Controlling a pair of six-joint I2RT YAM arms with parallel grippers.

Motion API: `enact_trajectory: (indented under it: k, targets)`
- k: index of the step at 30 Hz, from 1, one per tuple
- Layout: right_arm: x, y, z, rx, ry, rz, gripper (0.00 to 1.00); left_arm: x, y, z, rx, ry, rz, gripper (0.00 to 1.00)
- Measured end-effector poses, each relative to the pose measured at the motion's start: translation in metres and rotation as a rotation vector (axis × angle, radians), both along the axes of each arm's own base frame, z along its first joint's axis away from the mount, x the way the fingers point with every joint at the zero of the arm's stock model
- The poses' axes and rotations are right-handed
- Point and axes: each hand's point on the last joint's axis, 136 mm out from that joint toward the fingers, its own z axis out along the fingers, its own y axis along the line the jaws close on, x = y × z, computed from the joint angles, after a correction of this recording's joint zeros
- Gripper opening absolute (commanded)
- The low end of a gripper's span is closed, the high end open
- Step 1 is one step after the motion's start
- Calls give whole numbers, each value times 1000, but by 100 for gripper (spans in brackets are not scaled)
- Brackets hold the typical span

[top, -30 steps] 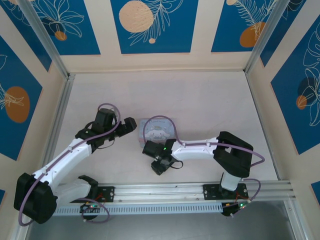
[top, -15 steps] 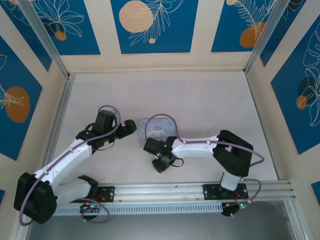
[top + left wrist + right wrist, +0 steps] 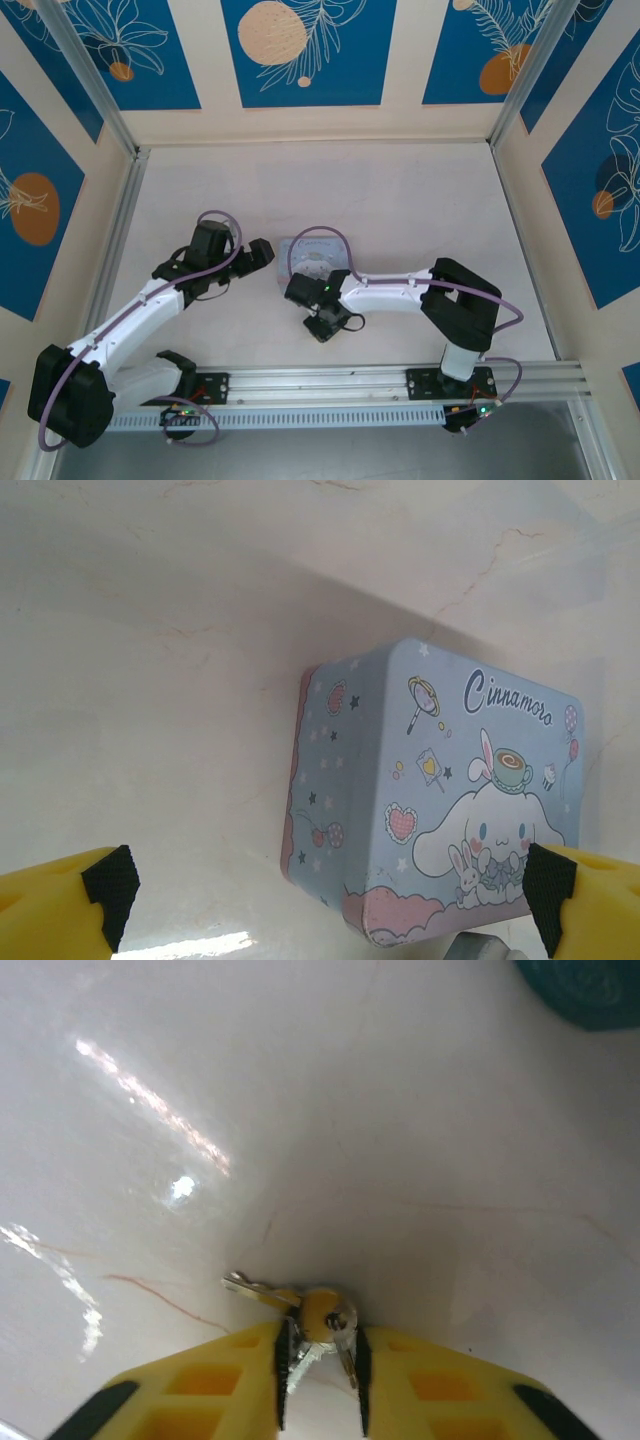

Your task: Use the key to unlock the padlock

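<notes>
Right wrist view: right gripper (image 3: 320, 1362) stands narrow astride the key (image 3: 322, 1318), grip unsure; its blade points left, the padlock (image 3: 585, 990) lies upper right. Left gripper (image 3: 330, 895) gapes wide.

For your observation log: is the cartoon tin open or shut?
Shut: the tin has its printed top seated on its walls; no inside visible.

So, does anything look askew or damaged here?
Nothing stands out. The tin sits flat on the table, with no dent showing, and the key lies between the fingers of the right pincer.
</notes>
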Motion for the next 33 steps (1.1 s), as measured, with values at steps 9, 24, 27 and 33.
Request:
enact_trajectory:
  k: [9,24,27,33]
  targets:
    - [14,25,6,112,-18,-10,0,-1,-1,-3,-2,9,-5,100]
    - [25,17,48,310,-14,-127,0,-2,-7,-4,-41,25,-13,100]
    - [22,12,47,315,1,-152,0,-2,-11,-6,-77,31,-7,100]
    - [33,7,61,369,8,-255,0,-17,-23,-24,-190,91,27,100]
